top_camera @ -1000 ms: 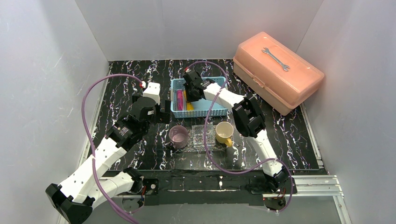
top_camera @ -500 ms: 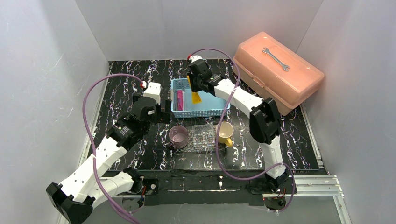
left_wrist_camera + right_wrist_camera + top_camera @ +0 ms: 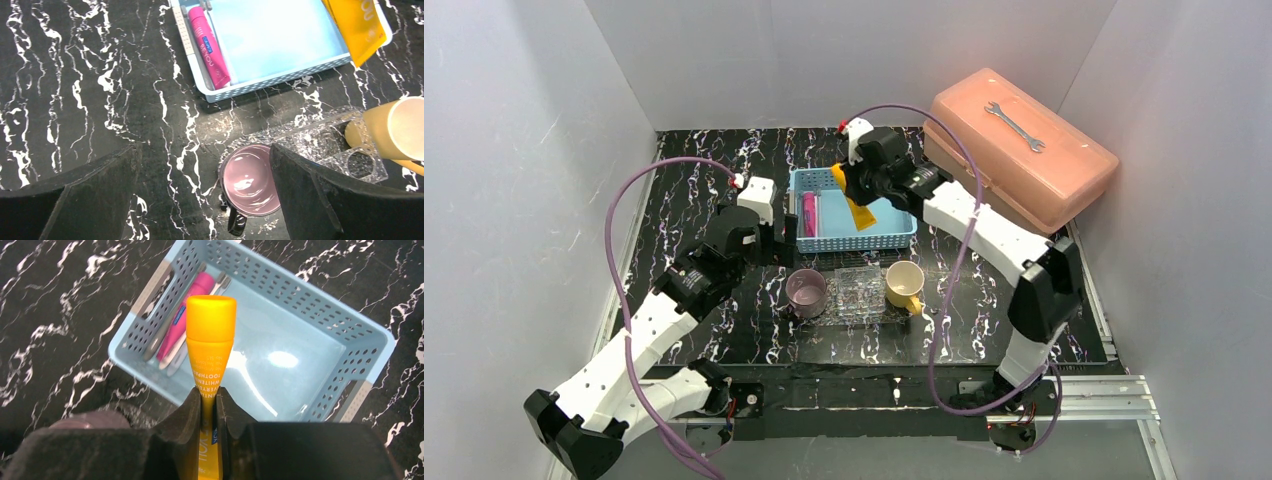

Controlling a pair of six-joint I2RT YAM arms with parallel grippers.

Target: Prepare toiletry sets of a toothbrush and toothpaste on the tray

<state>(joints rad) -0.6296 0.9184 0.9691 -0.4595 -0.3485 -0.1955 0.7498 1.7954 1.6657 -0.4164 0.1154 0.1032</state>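
Right gripper: we see the right gripper [image 3: 207, 396] clenched on the yellow toothpaste tube with an orange-yellow cap [image 3: 210, 337], one finger on each flat side of the tube's body.
Yellow tube: we find it lifted clear of the basket floor, over the right half of the light-blue perforated plastic basket [image 3: 854, 243]. Its cap points away from the wrist and its flat tail reaches past the basket's front rim in the left wrist view.
Left gripper: we see the left gripper [image 3: 204, 150] spread wide and grasping nothing. It hangs over the black marble-patterned table [image 3: 694, 180], just left of the basket and above the purple cup.
Basket contents: we count the pink-magenta toothpaste tube [image 3: 207, 45] lying along the left wall, with thin pale toothbrushes [image 3: 220, 282] beside it. How many brushes lie there we cannot tell.
Tray: the small clear glittery plastic tray [image 3: 856, 292] sits in front of the basket, and we see neither a tube nor a brush on it.
Cups: we see the purple round cup [image 3: 806, 290] just beside the tray's left end and the yellow round cup [image 3: 905, 283] at its right end.
Background: we note a salmon-pink plastic toolbox [image 3: 1024, 170] at the far right, with a steel wrench [image 3: 1014, 126] lying on its lid.
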